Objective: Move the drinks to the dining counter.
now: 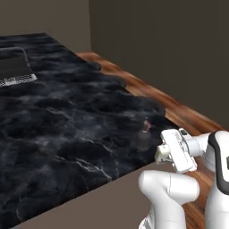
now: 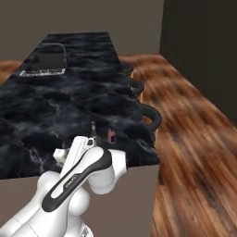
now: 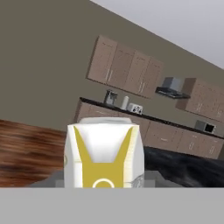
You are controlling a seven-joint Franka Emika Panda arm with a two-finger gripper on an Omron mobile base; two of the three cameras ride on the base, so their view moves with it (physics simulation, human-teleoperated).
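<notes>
Nearest the hand camera, the carton (image 3: 103, 153) sits square between the gripper's fingers — cream-white with a yellow V and a ring on its face, upright, its folded top level. In the left base view a sliver of cream (image 1: 163, 153) shows at the front of the gripper (image 1: 160, 153), which hangs just off the counter's (image 1: 67, 125) near right corner, over its front edge. The jaws stand partly closed and are clamped on the carton.

On the counter, going left to right: the sink (image 1: 15, 67) is set into the far left part of the black marble top. Toward the near right corner stands the bottle (image 1: 143, 137), dark and hard to pick out against the marble, upright with its narrow neck up. Just right of it in the right base view is the can (image 2: 111, 135) — purple, small, also upright. Both stand near the counter's right edge, close to each other but apart, and just beyond the gripper.

Along that right edge three dark stools (image 2: 149, 117) tuck under the top, over a wood floor (image 2: 194, 139).

Far behind the carton in the hand view, brown wall cabinets (image 3: 124, 68) hang over a second worktop (image 3: 144, 116) carrying small appliances.
</notes>
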